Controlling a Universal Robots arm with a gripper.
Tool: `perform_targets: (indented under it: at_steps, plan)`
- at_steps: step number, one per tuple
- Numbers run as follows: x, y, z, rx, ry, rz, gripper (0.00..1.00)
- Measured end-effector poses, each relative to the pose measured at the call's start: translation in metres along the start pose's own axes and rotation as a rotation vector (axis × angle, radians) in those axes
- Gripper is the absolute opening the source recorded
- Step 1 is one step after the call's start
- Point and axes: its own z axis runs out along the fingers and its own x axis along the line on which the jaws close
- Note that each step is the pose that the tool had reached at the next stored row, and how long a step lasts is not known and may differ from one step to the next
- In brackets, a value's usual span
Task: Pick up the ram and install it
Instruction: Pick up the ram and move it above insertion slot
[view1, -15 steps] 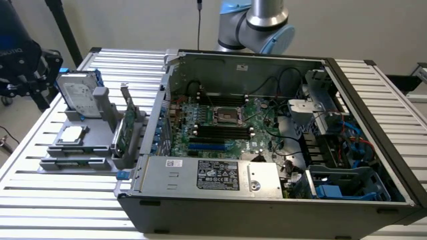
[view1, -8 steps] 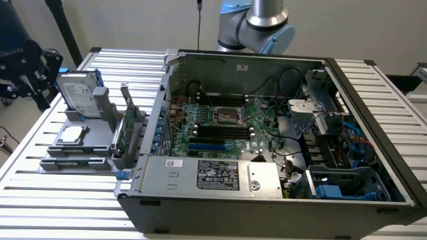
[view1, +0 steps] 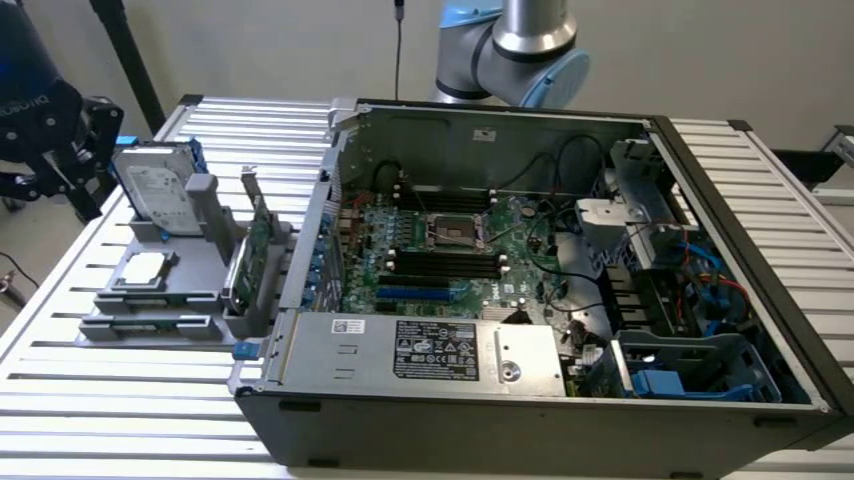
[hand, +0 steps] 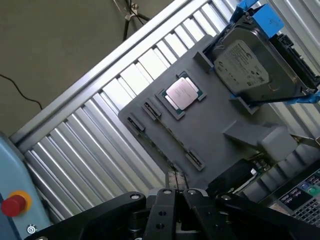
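A grey holder (view1: 187, 300) is sitting by the edge of the slatted table (view1: 80, 400) at the exterior view's left. It is keeping the spare parts apart, each in its own seat, which I take to be so that each can be gripped from above. At its far end a hard drive (view1: 158, 192) is standing upright, and a processor chip (view1: 144, 268) is lying flat in the middle. A green card (view1: 254, 250) is standing on edge along the side nearest the computer case (view1: 534, 430). The case is lying open on the table's middle with its motherboard (view1: 441, 240) facing up, probably so parts can be pushed straight down into it. Its black memory slots (view1: 447, 265) are looking unfilled to me. The arm (view1: 527, 45) is rising behind the case. The gripper (hand: 175, 180) is hanging above the holder with its fingers pressed together, and I am seeing nothing pinched between them. It is hovering nearest the long clip-ended slots (hand: 170, 134) beside the chip. Those look like the ram's parking place, but I cannot tell whether the ram is sitting there.
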Motion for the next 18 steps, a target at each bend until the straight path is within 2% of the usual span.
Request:
perform_targets:
  at_steps: [18]
  plan:
    - [0.0, 0.0, 0.0026, -0.0026, 0.0046, -0.328, 0.11]
